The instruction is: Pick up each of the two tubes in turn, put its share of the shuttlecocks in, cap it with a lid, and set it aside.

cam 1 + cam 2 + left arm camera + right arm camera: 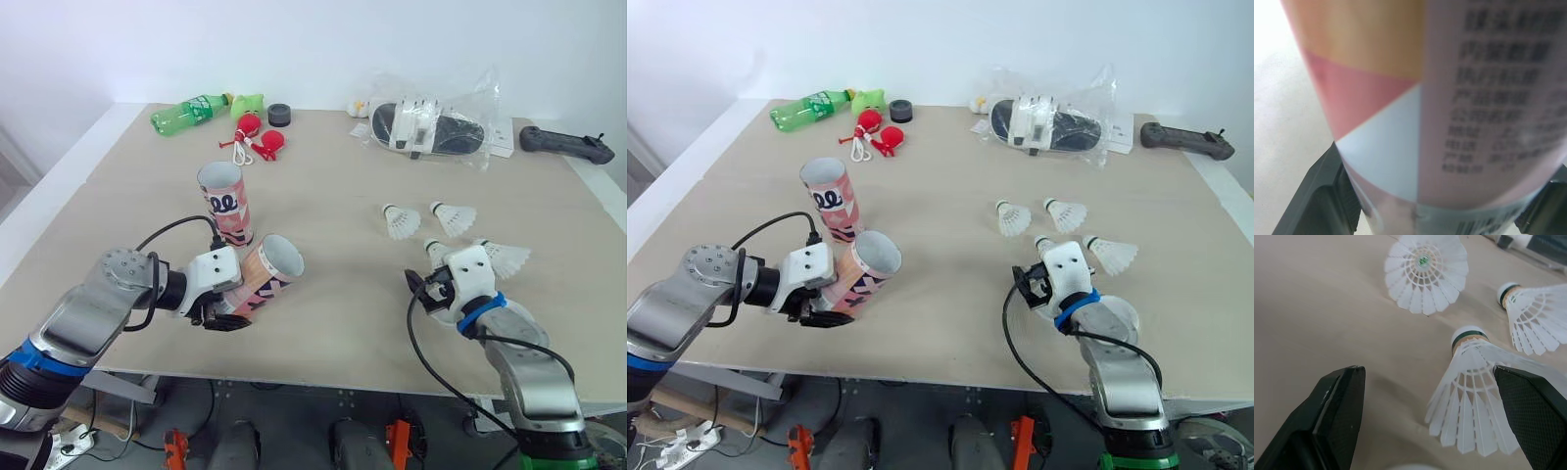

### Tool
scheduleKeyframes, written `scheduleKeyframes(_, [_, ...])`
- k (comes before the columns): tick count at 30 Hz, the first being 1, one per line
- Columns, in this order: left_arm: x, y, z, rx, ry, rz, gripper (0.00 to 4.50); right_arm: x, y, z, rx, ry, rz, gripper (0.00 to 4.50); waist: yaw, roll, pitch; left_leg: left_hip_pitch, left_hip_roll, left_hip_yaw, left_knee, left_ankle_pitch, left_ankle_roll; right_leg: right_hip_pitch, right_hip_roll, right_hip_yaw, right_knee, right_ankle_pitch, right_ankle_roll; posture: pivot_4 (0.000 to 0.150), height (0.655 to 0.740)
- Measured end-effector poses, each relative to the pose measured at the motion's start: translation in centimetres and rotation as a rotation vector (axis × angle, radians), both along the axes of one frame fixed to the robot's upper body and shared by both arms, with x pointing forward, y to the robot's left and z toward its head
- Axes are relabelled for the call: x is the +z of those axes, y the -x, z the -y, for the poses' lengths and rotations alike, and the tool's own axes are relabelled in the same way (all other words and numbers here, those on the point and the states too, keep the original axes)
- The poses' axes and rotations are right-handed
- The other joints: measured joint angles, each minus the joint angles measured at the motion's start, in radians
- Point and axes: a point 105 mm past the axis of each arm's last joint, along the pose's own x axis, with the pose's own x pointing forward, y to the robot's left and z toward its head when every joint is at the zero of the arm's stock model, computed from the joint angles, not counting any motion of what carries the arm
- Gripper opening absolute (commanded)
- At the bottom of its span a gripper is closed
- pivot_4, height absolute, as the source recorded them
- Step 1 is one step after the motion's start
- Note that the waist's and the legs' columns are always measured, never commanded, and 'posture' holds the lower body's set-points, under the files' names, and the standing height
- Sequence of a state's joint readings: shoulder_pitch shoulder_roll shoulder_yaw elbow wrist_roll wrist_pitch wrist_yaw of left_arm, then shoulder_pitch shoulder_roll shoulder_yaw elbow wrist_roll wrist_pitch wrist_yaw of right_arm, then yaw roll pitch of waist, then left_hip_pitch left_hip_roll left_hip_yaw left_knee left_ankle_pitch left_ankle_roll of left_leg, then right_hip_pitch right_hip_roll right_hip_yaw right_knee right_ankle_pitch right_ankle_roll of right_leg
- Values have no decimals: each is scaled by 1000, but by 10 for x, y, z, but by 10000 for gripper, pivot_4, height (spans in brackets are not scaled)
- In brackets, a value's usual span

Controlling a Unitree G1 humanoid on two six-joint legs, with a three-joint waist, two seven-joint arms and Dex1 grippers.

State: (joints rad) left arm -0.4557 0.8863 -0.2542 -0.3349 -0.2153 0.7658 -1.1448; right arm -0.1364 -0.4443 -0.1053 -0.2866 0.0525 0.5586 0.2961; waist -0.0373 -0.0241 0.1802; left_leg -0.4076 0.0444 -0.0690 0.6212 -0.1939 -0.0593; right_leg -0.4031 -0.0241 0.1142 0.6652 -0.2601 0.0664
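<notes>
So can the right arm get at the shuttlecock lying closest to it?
Probably yes. Its jaws stand open, and the nearest shuttlecock lies on its side on the table just ahead of them, with nothing in between.

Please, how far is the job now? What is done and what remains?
Nothing looks finished: both tubes are uncapped. In hand: the left tool grips one tube, tilted; the open right tool is at a shuttlecock on the table, not gripping it. Left: fill and cap both tubes, including the second tube standing upright, and set them aside.
</notes>
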Motion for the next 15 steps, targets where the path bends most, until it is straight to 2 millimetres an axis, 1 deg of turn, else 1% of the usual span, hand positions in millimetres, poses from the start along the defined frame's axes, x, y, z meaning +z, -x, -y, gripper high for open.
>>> scheduleKeyframes(2, [0,0,-1,2,0,0,32664,-2,-4,-1,-11,-3,-7,44831,-1,0,0,0,0,0,0,0,0,0,0,0,0,0,0,1500,7400])
scheduleKeyframes(3, [0,0,-1,4,1,1,32664,-2,-6,-2,-14,-2,-7,39498,-2,0,0,0,0,0,0,0,0,0,0,0,0,0,-1,1500,7400])
scheduleKeyframes(4, [0,0,-1,6,1,1,32664,-2,-7,-2,-18,-2,-9,36273,-2,0,0,0,0,0,0,0,0,0,0,0,0,0,-1,1500,7400])
scheduleKeyframes(7, [-1,0,-1,6,3,1,32664,-4,-9,1,-38,7,-11,22278,-2,0,0,0,0,0,0,0,0,0,0,0,0,0,-1,1500,7400])
scheduleKeyframes(10, [0,1,-1,6,4,1,32664,-6,-10,3,-48,14,-15,6383,-2,0,0,0,0,0,0,0,0,0,0,0,0,0,0,1500,7400])
scheduleKeyframes(11, [0,1,-1,6,4,1,32664,-7,-11,4,-54,19,-16,1692,-2,0,0,0,0,0,0,0,0,0,0,0,0,0,0,1500,7400])
scheduleKeyframes(12, [0,1,-2,6,3,1,32664,-6,-11,5,-58,24,-11,734,-2,0,0,0,0,0,0,0,0,0,0,0,0,0,0,1500,7400])
scheduleKeyframes(15, [0,1,-2,6,3,2,32664,-5,-11,6,-65,27,-5,734,-3,0,0,0,0,0,0,0,0,0,0,0,0,0,-1,1500,7400])
